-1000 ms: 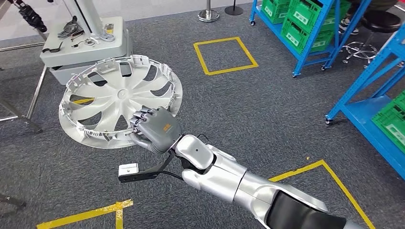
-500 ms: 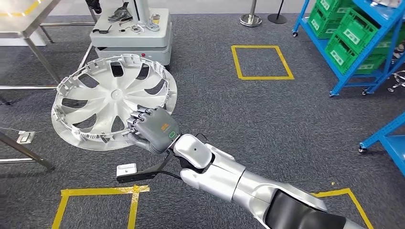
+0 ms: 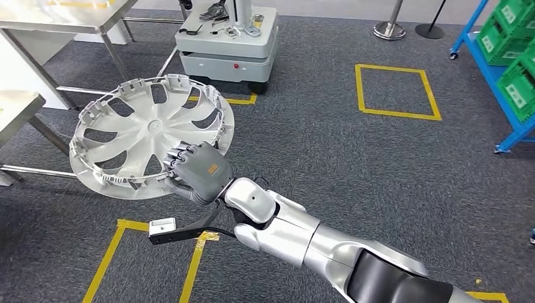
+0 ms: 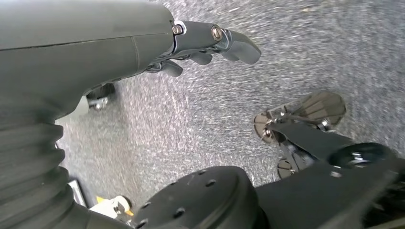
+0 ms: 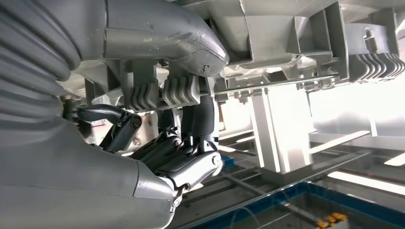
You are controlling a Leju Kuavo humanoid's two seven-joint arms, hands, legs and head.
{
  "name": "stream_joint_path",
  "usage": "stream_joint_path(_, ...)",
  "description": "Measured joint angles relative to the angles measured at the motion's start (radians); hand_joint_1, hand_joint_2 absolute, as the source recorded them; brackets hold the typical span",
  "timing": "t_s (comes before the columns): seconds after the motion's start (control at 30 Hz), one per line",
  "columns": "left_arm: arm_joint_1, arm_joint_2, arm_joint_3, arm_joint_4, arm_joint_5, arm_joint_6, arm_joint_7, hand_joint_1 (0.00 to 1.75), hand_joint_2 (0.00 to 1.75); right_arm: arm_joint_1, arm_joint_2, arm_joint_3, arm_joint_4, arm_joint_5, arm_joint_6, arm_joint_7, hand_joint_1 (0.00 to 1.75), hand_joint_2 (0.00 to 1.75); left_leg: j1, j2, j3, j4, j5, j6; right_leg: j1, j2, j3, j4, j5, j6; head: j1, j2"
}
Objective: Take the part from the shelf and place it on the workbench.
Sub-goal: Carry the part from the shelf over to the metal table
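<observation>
The part, a silver wheel cover (image 3: 151, 140) with curved spokes and a ring of clips round its rim, is held in the air above the grey carpeted floor (image 3: 378, 164), tilted, its face turned up toward the head camera. It is gripped at its near rim by the right hand (image 3: 197, 172): the dark fingers (image 3: 180, 154) are curled over the rim onto the face, and in the right wrist view the thumb (image 5: 157, 36) is seen pressed against the ribbed back of the cover (image 5: 286, 33), with the fingers (image 5: 186, 157) wrapped round the edge. The silver right arm (image 3: 296, 233) runs in from the lower right of the head view.

The left hand (image 4: 143, 52) is seen in the left wrist view above the carpet, nothing in it, its fingers (image 4: 234, 43) loosely bent and apart.

Beyond the cover a grey wheeled cart (image 3: 227, 50) carrying small metal parts (image 3: 217, 12) stands on the floor. A metal surface (image 3: 57, 16) on thin legs is at the far left corner of the view. Yellow tape squares (image 3: 394, 91) are marked on the floor, one beyond the arm and one (image 3: 158, 252) just under the wrist. Blue shelving with green crates (image 3: 514, 57) is at the far right edge.
</observation>
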Motion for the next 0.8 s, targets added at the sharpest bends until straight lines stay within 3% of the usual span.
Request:
stream_joint_path(0.03, 0.001, 0.001, 0.0, 0.0, 0.0, 0.0, 0.0, 0.0, 1.75, 0.0, 0.0, 0.001, 0.001, 0.0, 0.001, 0.0, 1.75, 1.75, 0.001, 0.005, 0.018, -0.031, 0.022, -0.001, -0.001, -0.013, 0.0, 0.002, -0.002, 0.001, 0.0, 0.0)
stream_joint_path(0.1, 0.0, 0.003, 0.0, 0.0, 0.0, 0.0, -0.001, 0.0, 1.75, -0.002, 0.001, 0.002, 0.002, -0.001, 0.003, -0.001, 1.75, 1.75, -0.002, 0.04, 0.09, -0.16, 0.078, -0.001, 0.001, -0.038, 0.001, 0.009, -0.01, 0.009, -0.001, 0.0)
stream_joint_path(0.17, -0.002, 0.003, 0.0, 0.0, 0.0, 0.0, -0.003, 0.0, 1.75, -0.005, 0.001, 0.002, 0.002, -0.001, 0.004, 0.0, 1.75, 1.75, -0.007, 0.066, 0.134, -0.245, 0.101, 0.012, 0.008, -0.06, 0.0, 0.018, -0.018, 0.019, 0.0, 0.0)
stream_joint_path(0.2, -0.002, 0.002, 0.0, 0.0, 0.0, 0.0, -0.004, 0.0, 1.75, -0.007, 0.001, 0.003, 0.003, -0.001, 0.005, 0.0, 1.75, 1.75, -0.01, 0.065, 0.136, -0.253, 0.099, 0.021, 0.012, -0.069, 0.001, 0.019, -0.019, 0.023, 0.0, 0.0)
stream_joint_path(0.27, 0.001, 0.002, 0.0, 0.0, 0.0, 0.0, -0.004, 0.0, 1.75, -0.009, 0.002, 0.003, 0.003, -0.001, 0.005, 0.001, 1.75, 1.75, -0.008, 0.04, 0.131, -0.253, 0.104, 0.037, 0.012, -0.079, 0.003, 0.02, -0.023, 0.033, 0.002, 0.0)
stream_joint_path(0.33, 0.001, 0.003, 0.0, 0.0, 0.0, 0.0, -0.005, 0.0, 1.75, -0.011, 0.002, 0.003, 0.003, -0.002, 0.005, 0.002, 1.75, 1.75, -0.004, 0.019, 0.13, -0.255, 0.107, 0.05, 0.005, -0.036, -0.011, 0.057, -0.05, 0.044, 0.004, 0.0)
stream_joint_path(0.4, -0.003, 0.004, 0.0, -0.001, 0.0, 0.0, -0.005, 0.0, 1.75, -0.011, -0.001, 0.003, 0.004, -0.002, 0.003, 0.004, 1.75, 1.75, -0.002, -0.004, 0.127, -0.256, 0.11, 0.058, 0.0, 0.022, -0.063, 0.168, -0.107, 0.05, 0.007, 0.0)
stream_joint_path(0.47, -0.006, 0.004, 0.0, -0.001, -0.002, 0.0, -0.006, 0.0, 1.75, -0.01, -0.006, 0.004, 0.004, -0.001, 0.002, 0.007, 1.75, 1.75, -0.004, -0.032, 0.124, -0.256, 0.113, 0.063, 0.001, 0.039, -0.124, 0.285, -0.144, 0.049, 0.009, 0.0)
stream_joint_path(0.5, -0.005, 0.004, 0.0, 0.0, -0.003, 0.0, -0.005, 0.0, 1.75, -0.009, -0.008, 0.004, 0.005, -0.001, 0.002, 0.008, 1.75, 1.75, -0.006, -0.047, 0.124, -0.255, 0.114, 0.063, 0.002, 0.041, -0.137, 0.303, -0.138, 0.045, 0.009, 0.0)
stream_joint_path(0.53, -0.005, 0.004, 0.0, 0.0, -0.005, 0.0, -0.005, 0.0, 1.75, -0.008, -0.009, 0.005, 0.005, 0.0, 0.002, 0.01, 1.75, 1.75, -0.007, -0.062, 0.123, -0.255, 0.115, 0.063, 0.004, 0.045, -0.129, 0.279, -0.114, 0.039, 0.01, 0.0)
stream_joint_path(0.57, -0.005, 0.003, 0.0, 0.0, -0.006, 0.0, -0.005, 0.0, 1.75, -0.007, -0.01, 0.005, 0.005, 0.0, 0.001, 0.012, 1.75, 1.75, -0.008, -0.077, 0.123, -0.255, 0.116, 0.062, 0.007, 0.055, -0.103, 0.22, -0.077, 0.032, 0.01, 0.0)
stream_joint_path(0.63, -0.007, 0.0, 0.0, 0.0, -0.008, 0.001, -0.005, 0.0, 1.75, -0.007, -0.013, 0.005, 0.005, 0.002, -0.001, 0.015, 1.75, 1.75, -0.006, -0.105, 0.121, -0.255, 0.121, 0.058, 0.009, 0.1, -0.042, 0.084, -0.018, 0.014, 0.009, 0.0)
stream_joint_path(0.7, -0.009, -0.002, 0.0, 0.0, -0.009, 0.002, -0.004, 0.0, 1.75, -0.008, -0.017, 0.005, 0.005, 0.005, -0.004, 0.018, 1.75, 1.75, 0.0, -0.127, 0.115, -0.257, 0.127, 0.047, 0.012, 0.124, -0.015, 0.023, -0.003, 0.008, 0.012, 0.0)
stream_joint_path(0.77, -0.008, -0.002, 0.0, 0.0, -0.009, 0.002, -0.002, 0.0, 1.75, -0.009, -0.018, 0.005, 0.005, 0.007, -0.006, 0.02, 1.75, 1.75, 0.003, -0.145, 0.109, -0.263, 0.134, 0.034, 0.012, 0.104, -0.012, 0.013, 0.003, 0.009, 0.015, 0.0)
stream_joint_path(0.8, -0.006, -0.002, 0.0, 0.0, -0.009, 0.002, -0.001, 0.0, 1.75, -0.008, -0.017, 0.005, 0.005, 0.007, -0.006, 0.021, 1.75, 1.75, 0.001, -0.132, 0.105, -0.261, 0.131, 0.029, 0.01, 0.091, -0.007, 0.004, 0.008, 0.008, 0.015, 0.0)
